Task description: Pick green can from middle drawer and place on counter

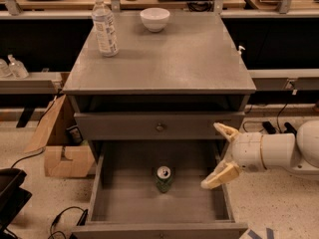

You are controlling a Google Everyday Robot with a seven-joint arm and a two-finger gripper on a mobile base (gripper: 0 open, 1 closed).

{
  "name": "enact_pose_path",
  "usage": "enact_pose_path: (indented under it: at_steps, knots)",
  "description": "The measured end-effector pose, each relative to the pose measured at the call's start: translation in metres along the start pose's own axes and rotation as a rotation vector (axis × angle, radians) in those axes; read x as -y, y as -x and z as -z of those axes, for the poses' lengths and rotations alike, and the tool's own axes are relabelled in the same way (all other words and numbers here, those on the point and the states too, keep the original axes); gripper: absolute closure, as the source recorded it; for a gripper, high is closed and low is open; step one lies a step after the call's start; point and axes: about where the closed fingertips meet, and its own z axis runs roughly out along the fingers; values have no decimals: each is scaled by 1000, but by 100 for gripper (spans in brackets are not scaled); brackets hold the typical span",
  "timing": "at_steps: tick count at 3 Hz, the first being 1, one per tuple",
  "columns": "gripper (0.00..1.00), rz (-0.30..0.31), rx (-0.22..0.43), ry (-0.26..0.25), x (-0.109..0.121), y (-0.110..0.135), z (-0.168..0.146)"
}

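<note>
Green can (163, 179) stands upright near the middle of the open middle drawer (124, 208), on its plank floor. To its right, above the drawer's right wall, the gripper (223, 154) hovers with fingers (220, 176) spread wide apart, clear of the can.

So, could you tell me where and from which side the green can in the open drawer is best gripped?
I would grip the green can across its round side wall, coming down from above. It stands upright, alone on the floor of the middle drawer, with free space all round. The open gripper is by the drawer's right wall.
</note>
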Motion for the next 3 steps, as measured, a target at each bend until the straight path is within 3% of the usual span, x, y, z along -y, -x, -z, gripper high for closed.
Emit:
enact_pose_path:
  at_steps: [1, 3]
  knots:
    - [0, -18, 49, 3, -7, -20, -23]
    - [0, -18, 277, 11, 1, -69, -115]
